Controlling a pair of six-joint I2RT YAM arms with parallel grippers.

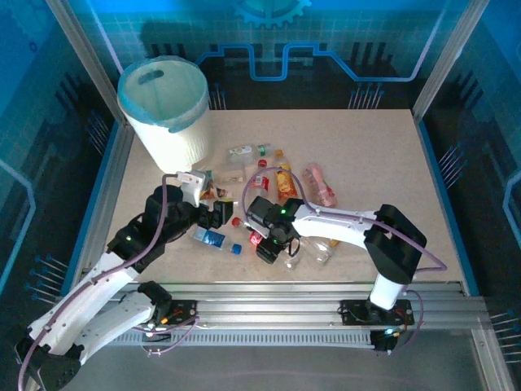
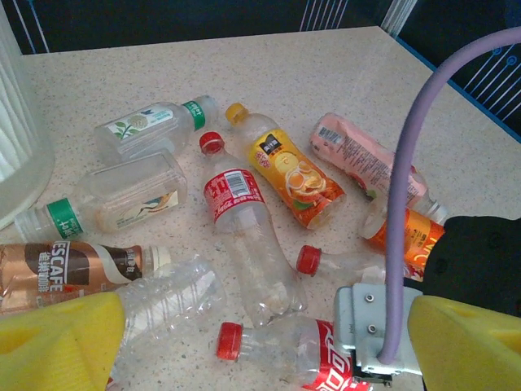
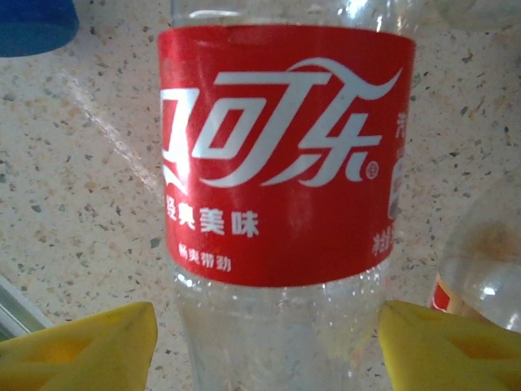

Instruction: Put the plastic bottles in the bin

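Your right fingers (image 3: 81,342) stood wide, one on each side of the red-labelled cola bottle (image 3: 277,155). It lay on the table (image 3: 73,163) between them, its long axis running straight ahead of the fingers and across their closing line. I could not tell whether either finger touched it. That was the relation to trust: I judged that a plain squeeze should catch the clear body just behind the label. Your left fingers (image 2: 57,342) were also spread wide and held nothing, with the other plastic bottles (image 2: 248,236) scattered just ahead of them. The bin (image 1: 167,138) stood well apart from the right fingers, beyond the left ones. Its ribbed wall was close on the left fingers' own left, so the left arm was the nearer for the drop.
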